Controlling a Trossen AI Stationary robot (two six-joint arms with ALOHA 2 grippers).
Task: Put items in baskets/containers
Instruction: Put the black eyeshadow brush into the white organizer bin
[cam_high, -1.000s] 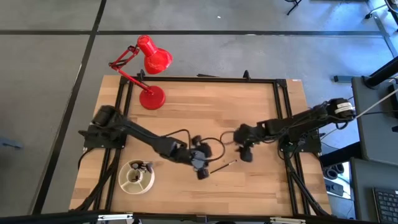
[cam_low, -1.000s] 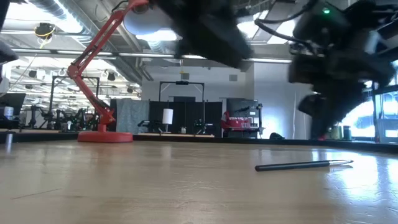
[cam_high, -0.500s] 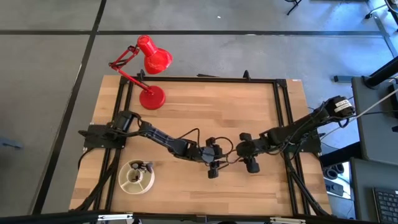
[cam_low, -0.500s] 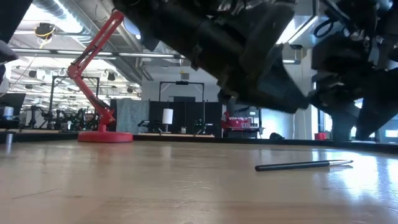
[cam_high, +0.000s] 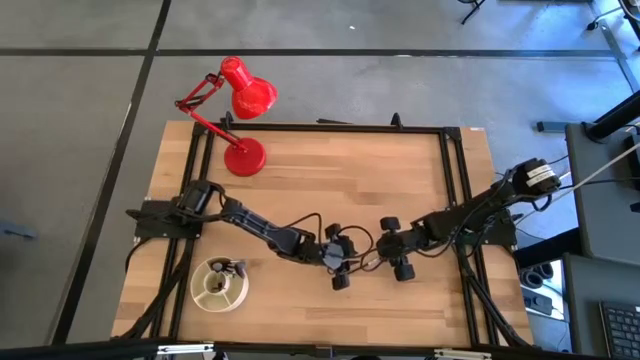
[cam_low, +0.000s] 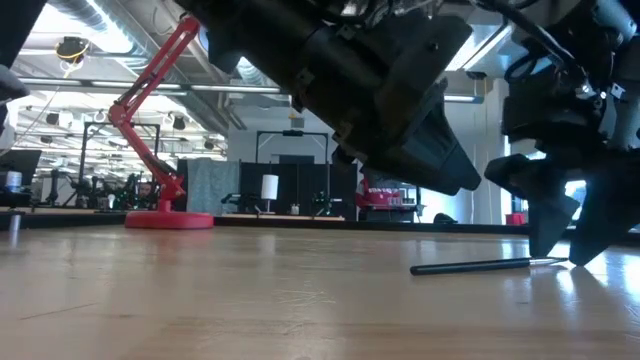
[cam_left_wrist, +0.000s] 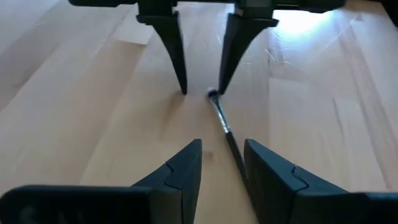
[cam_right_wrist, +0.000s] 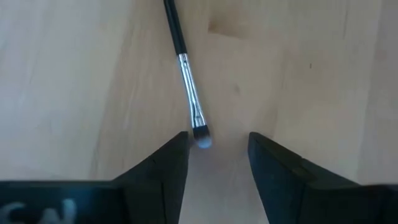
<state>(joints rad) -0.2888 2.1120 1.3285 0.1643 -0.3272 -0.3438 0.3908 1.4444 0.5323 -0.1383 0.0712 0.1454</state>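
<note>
1. a robotics lab or workshop in a large open industrial hall.
2. the wooden counter (cam_high: 330, 190) sits in a black metal frame (cam_high: 455, 180), on a grey concrete floor (cam_high: 90, 110).
3. beyond the red lamp (cam_low: 155, 130), the low view shows exposed ceiling ducts (cam_low: 90, 15), strip lights, dark equipment racks (cam_low: 295, 175) and partitions.
4. right of the counter stands a desk with a keyboard (cam_high: 620, 330).
</note>
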